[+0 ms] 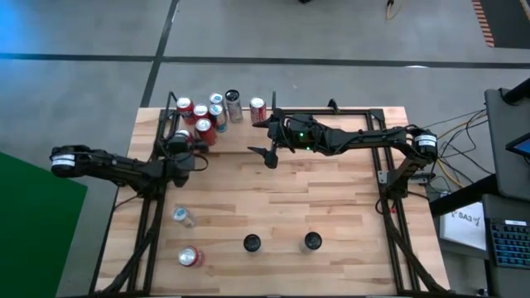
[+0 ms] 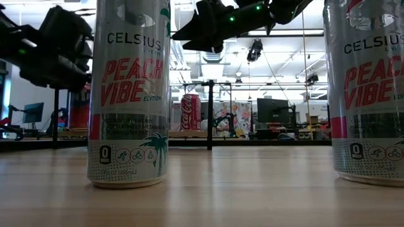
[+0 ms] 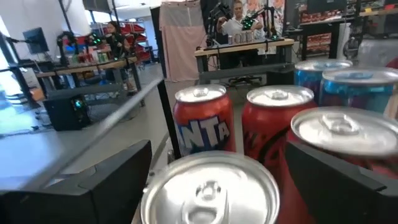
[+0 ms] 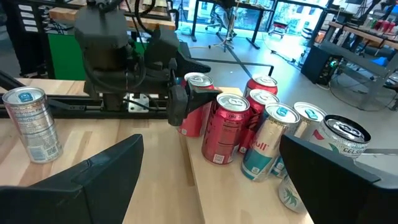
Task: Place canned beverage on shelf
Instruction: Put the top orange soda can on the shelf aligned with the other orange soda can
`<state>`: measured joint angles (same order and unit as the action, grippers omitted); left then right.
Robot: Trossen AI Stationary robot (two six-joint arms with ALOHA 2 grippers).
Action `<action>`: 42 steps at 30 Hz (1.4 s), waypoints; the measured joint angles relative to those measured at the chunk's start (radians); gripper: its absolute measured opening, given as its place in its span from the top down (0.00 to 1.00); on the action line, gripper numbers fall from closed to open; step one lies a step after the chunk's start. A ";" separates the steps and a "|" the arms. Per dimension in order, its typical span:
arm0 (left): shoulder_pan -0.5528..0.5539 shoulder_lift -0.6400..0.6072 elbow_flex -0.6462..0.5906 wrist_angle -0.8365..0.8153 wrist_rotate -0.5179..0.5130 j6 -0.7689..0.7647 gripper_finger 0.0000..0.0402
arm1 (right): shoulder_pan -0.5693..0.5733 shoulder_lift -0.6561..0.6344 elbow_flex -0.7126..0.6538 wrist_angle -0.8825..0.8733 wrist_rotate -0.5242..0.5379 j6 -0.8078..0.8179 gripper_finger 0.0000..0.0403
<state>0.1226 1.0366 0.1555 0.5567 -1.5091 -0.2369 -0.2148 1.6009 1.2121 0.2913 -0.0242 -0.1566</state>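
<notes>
The left hand (image 1: 197, 146) is standing wide open around a red can (image 1: 204, 131), released; seven cans are crowding the shelf (image 1: 248, 116) at upper left.

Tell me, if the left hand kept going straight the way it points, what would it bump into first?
Most likely the red can right between the open left hand's fingers, at the near edge of the can cluster; the Fanta can stands just behind it.

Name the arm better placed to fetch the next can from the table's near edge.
Right, probably. The right gripper hangs open and empty over bare table, while the left gripper is open around a red can among the shelf cluster.
</notes>
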 joint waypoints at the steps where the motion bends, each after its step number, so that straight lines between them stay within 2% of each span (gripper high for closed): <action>1: 0.000 -0.002 0.008 0.000 -0.011 0.015 0.12 | 0.000 0.000 0.000 0.000 0.000 0.000 0.09; 8: 0.000 -0.019 0.053 0.000 -0.054 0.100 0.11 | 0.000 0.000 0.000 -0.001 0.000 0.000 0.09; 15: 0.000 -0.074 0.131 0.000 -0.063 0.257 0.11 | 0.000 0.000 0.000 -0.002 0.000 0.007 0.09; 27: -0.073 -0.160 0.370 0.000 -0.064 0.561 0.11 | 0.000 -0.003 0.000 -0.003 0.000 0.016 0.09; 34: -0.209 -0.164 0.486 -0.005 -0.063 0.716 0.11 | 0.000 -0.003 0.000 -0.003 0.000 0.018 0.09; 42: -0.478 -0.201 0.527 -0.007 -0.062 0.744 0.11 | 0.000 -0.003 0.000 -0.006 0.000 0.016 0.09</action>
<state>-0.3556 0.8356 0.6830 0.5502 -1.5713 0.5073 -0.2146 1.5982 1.2121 0.2848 -0.0242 -0.1406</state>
